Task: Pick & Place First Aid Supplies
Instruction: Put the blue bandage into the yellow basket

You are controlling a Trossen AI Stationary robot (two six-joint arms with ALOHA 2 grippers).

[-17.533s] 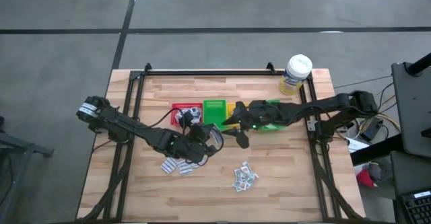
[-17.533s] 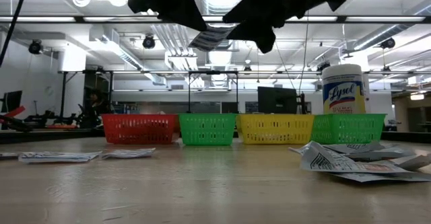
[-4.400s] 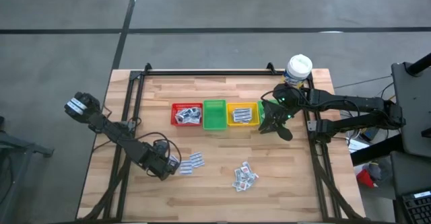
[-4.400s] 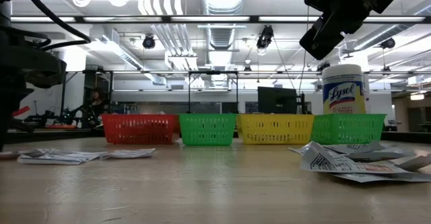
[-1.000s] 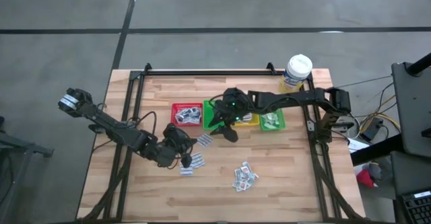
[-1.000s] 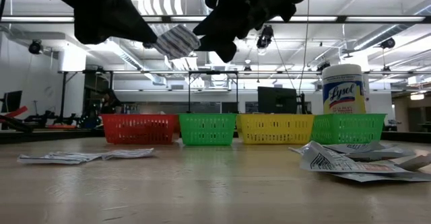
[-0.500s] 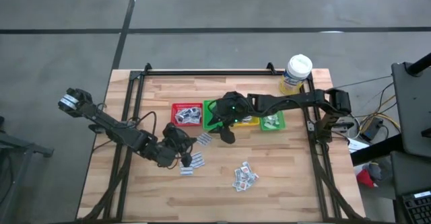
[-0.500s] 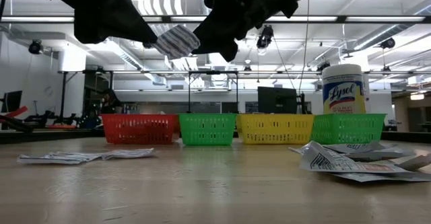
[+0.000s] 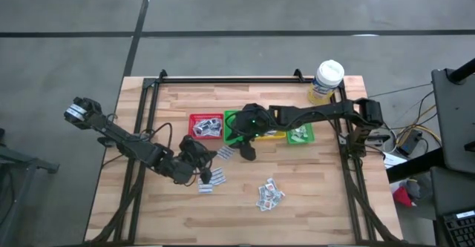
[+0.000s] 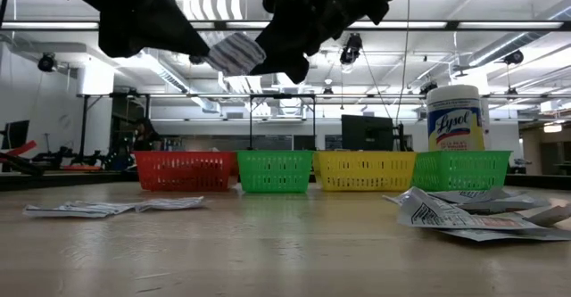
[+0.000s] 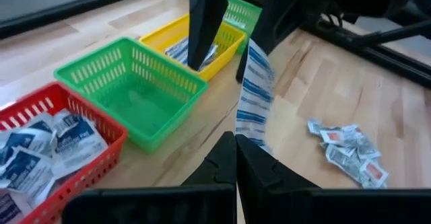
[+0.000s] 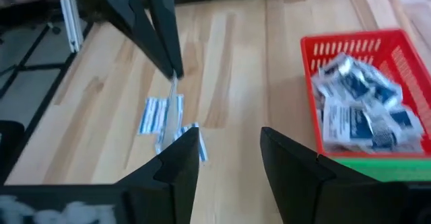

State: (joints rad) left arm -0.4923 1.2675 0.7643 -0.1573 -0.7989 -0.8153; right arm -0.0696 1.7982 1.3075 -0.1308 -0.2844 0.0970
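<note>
Packet pinched in left hand; right hand open; four bins.

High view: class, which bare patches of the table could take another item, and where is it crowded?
Bare wood: behind the bins up to the bottle, and along the front edge. Crowded: the middle, around both grippers and the loose packets.

Right gripper fingers apart; red bin holds packets; blue-striped strips on table.
</note>
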